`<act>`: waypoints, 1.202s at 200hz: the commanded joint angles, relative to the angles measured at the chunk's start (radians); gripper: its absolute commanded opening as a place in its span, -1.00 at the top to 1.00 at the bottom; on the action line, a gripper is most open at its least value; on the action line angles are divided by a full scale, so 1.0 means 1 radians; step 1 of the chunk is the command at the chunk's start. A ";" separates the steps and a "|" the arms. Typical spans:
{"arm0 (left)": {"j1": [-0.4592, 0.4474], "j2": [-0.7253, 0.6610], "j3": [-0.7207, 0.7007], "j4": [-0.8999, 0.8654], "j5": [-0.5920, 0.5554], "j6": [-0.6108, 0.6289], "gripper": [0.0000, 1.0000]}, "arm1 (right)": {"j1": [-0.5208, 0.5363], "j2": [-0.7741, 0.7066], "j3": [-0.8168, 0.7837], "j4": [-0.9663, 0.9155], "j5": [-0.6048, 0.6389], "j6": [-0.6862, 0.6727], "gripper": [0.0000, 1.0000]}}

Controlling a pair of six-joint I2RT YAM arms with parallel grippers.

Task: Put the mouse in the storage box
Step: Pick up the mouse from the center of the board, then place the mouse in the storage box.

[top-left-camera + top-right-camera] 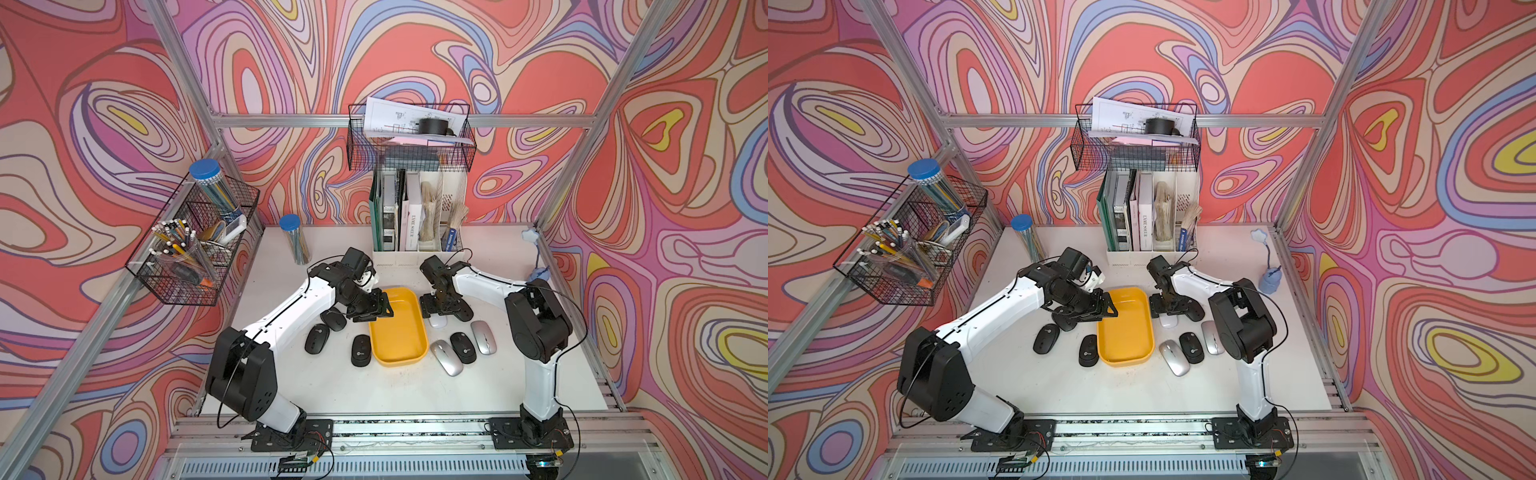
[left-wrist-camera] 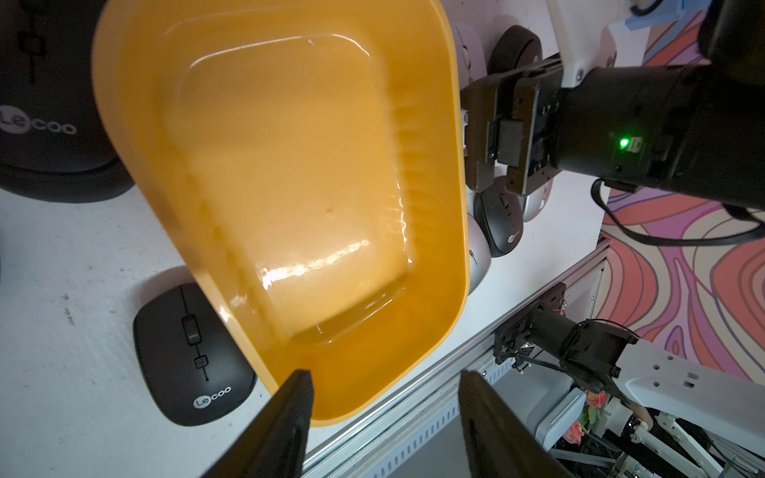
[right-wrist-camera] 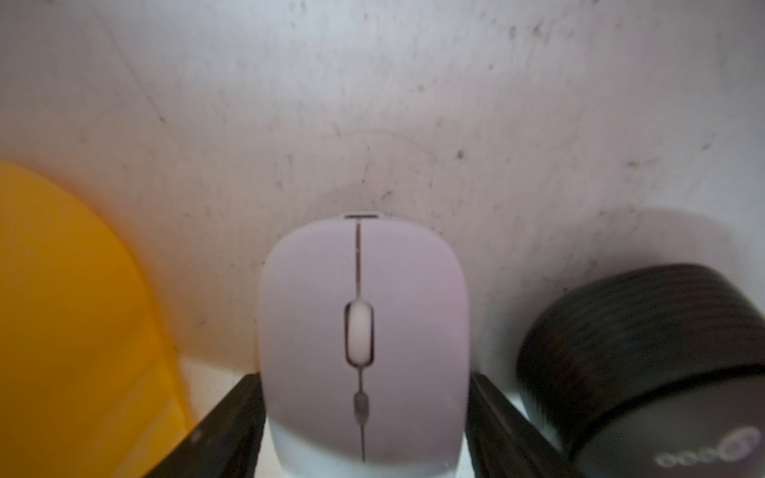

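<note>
Barely begins: starts closing the right gripper (image 3: 364, 378) on the white mouse (image 3: 364, 289) just beside the empty storage box (image 1: 399, 328) (flat on the table (image 3: 372, 103), by the look of it), hangs the left gripper (image 2: 387, 374) jaws-apart over the box's rim, leaves lift and drop undone.

Mouse (image 3: 364, 289): pale white, matte, oval; scroll wheel on dark centre seam, small button behind it. Top up, flat on table (image 1: 332, 386), just right of box (image 1: 399, 336), near its far end, narrow gap to box wall. In both top views mouse (image 1: 437, 322) (image 1: 1169, 321) mostly hidden, only light tip showing. Right gripper (image 3: 364, 378) fingers (image 3: 232, 418) beside both flanks. Box (image 2: 289, 165): yellow plastic, shallow, rounded rectangle, glossy floor bare, flat at table centre, long axis roughly front to back
</note>
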 commanded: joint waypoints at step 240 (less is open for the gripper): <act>0.181 -0.153 -0.167 0.058 -0.140 0.019 -0.23 | 0.222 -0.109 0.227 -0.140 0.148 0.080 -0.14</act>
